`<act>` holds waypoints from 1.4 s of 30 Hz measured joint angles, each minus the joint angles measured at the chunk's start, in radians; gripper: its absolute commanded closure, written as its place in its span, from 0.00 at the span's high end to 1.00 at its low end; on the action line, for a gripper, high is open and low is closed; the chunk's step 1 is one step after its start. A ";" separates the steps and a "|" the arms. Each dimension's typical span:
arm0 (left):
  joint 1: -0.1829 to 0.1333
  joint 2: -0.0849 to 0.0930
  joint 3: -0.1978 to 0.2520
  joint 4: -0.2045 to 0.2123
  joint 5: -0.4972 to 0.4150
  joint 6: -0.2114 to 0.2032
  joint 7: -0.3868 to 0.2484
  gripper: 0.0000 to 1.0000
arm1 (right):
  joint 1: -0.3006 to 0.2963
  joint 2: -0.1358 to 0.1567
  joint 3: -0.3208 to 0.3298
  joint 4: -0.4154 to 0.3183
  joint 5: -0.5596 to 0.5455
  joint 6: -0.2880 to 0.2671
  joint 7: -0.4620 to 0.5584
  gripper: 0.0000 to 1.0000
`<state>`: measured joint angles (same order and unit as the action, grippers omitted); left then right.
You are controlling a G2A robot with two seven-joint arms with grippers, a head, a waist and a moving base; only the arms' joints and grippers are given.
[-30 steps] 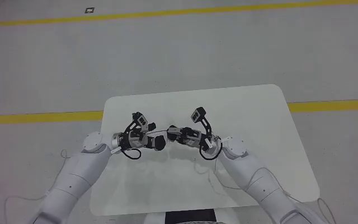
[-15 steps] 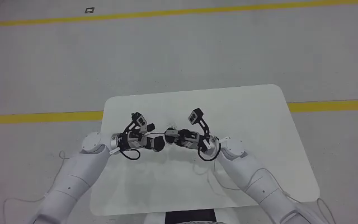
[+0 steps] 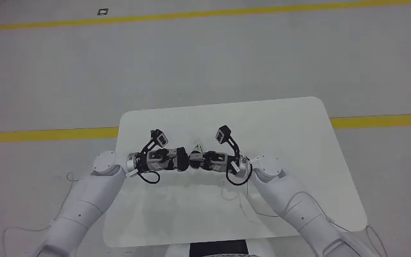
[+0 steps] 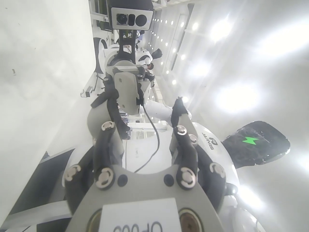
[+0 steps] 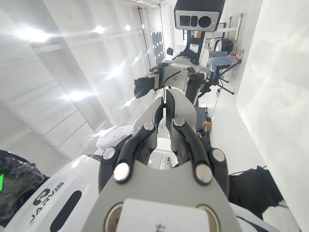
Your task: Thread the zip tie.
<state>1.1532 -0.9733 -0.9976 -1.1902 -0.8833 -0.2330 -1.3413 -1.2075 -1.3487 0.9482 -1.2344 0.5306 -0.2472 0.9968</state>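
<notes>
Both arms meet above the middle of the white table (image 3: pixel 289 128). My left gripper (image 3: pixel 182 159) is open. In the left wrist view its black-padded fingers (image 4: pixel 179 108) stand wide apart on either side of the right arm's grey wrist housing (image 4: pixel 126 92). My right gripper (image 3: pixel 198 160) faces it nose to nose. Its two fingers (image 5: pixel 172 107) are pressed together, tips (image 5: pixel 165 97) almost at the left gripper's fingertips. A thin black strip held in the right fingertips looks like the zip tie (image 3: pixel 195 150). The left wrist view shows it.
The table's rounded edges lie far from both grippers, with bare white surface on all sides. Yellow floor lines (image 3: pixel 58 134) run beyond the table. A black cable (image 3: pixel 226 181) loops under the right wrist.
The two grippers have closed the gap between them and now nearly touch. The right wrist slid toward the left one, and the thin line seen stretching between them earlier has shortened.
</notes>
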 measured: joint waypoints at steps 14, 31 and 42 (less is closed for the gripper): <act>-0.002 -0.001 0.006 -0.008 0.040 0.005 0.013 0.15 | -0.009 0.015 0.010 -0.017 -0.030 0.045 0.030 0.00; 0.001 -0.001 0.006 -0.013 0.054 0.009 0.008 0.08 | -0.014 0.020 0.011 -0.019 -0.017 0.051 0.003 0.00; -0.001 -0.003 0.009 -0.011 0.055 0.013 0.001 0.07 | -0.008 0.020 0.003 -0.015 -0.007 0.050 0.010 0.00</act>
<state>1.1519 -0.9764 -0.9887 -1.2013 -0.8281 -0.2202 -1.3399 -1.2152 -1.3284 0.9508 -1.2493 0.5239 -0.1969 1.0067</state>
